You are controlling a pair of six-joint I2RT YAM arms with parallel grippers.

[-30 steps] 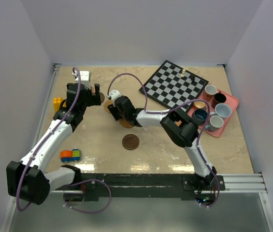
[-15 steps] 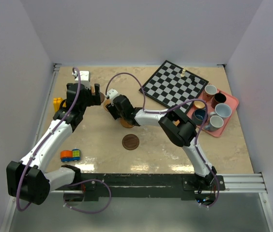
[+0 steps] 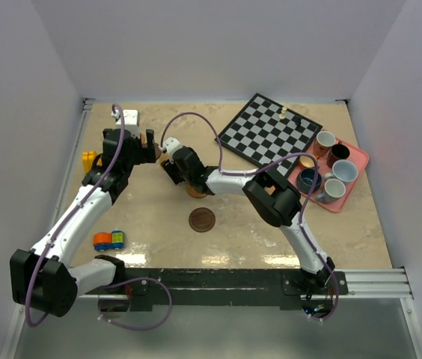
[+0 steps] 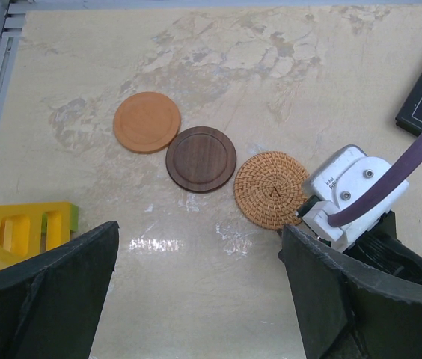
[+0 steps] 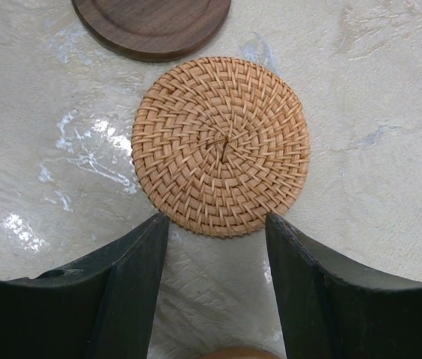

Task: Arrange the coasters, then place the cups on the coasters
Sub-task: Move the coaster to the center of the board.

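Arranging coasters is partly done; no cup has been placed yet. Top view, table as the dial.

- **Left edge, off-task:** yellow toy point(image 3: 89, 159) at 9, toy car point(image 3: 109, 240) at 8.
- **Left arm:** the left gripper point(image 3: 148, 142) hovers at 10 o'clock, jaws wide, nothing in them.
- **Row of coasters:** its wrist view looks down on a diagonal row.
  - The plain tan coaster point(image 4: 147, 122) comes first.
  - The dark coaster point(image 4: 201, 158) lies at its 4 o'clock. Their rims touch or nearly do; can't tell which.
  - The woven coaster point(image 4: 272, 189) is just beside that, again at 4 o'clock.
- **Right arm:** the right gripper point(image 5: 218, 292) sits low at the woven coaster's near rim.
  - Jaws are roughly half apart, tips either side of that rim, gripping nothing.
  - Can't tell if the pads touch the disc.
  - Likely step: setting or nudging this coaster into line.
- **Other coasters:** a second tan coaster point(image 3: 194, 191) lies partly under the right arm, 5 o'clock from the row. A second dark coaster point(image 3: 202, 220) lies alone at the table's 7 o'clock, well apart from the row. That makes five seen; the sixth is not visible.
- **Chessboard** point(image 3: 271, 134): at 1 o'clock, off-task.
- **Cups** point(image 3: 345, 170): all in the pink tray point(image 3: 364, 158) at 3 o'clock. The tan cup point(image 3: 309, 161) is half hidden by the arm.

Left to do: bring the stray coasters into the layout, then put every cup on a coaster.
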